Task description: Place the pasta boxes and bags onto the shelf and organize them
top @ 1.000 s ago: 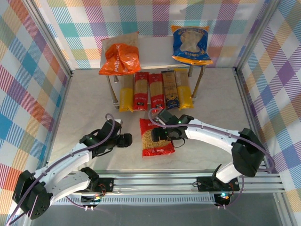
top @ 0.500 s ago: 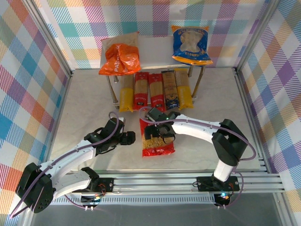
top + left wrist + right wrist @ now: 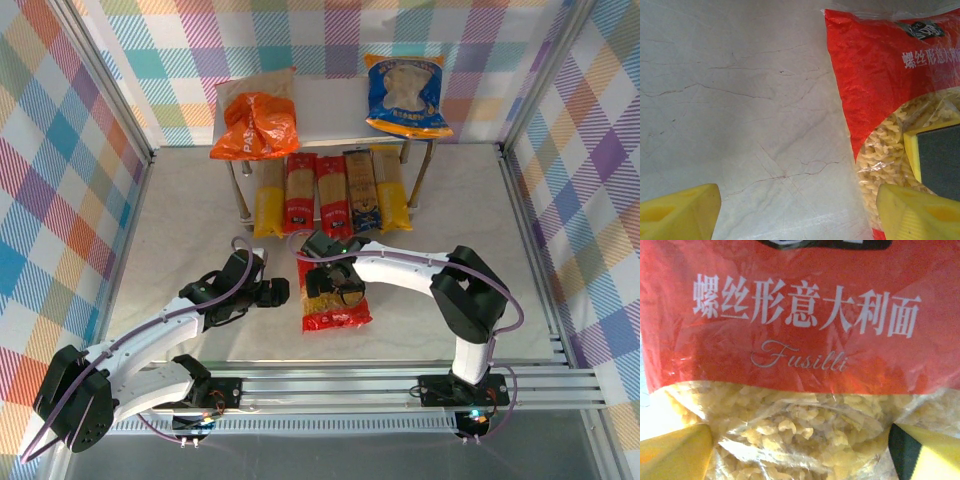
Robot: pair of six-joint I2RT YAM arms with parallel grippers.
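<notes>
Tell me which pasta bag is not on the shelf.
The red bag, lying flat on the table in front of the shelf; the orange bag and blue bag both sit on its top.

The red bag [image 3: 805, 355] is displaying one line of white characters, 螺丝形意大利面, across its red panel in the right wrist view. Directly below, the word "Fusilli" is showing in thin pale script. In the left wrist view the right edge is cutting this line near its end. The dark label [image 3: 918, 29] above it is blurring beyond reading. Lettering on the orange bag [image 3: 255, 125] is appearing too small to read.
</notes>
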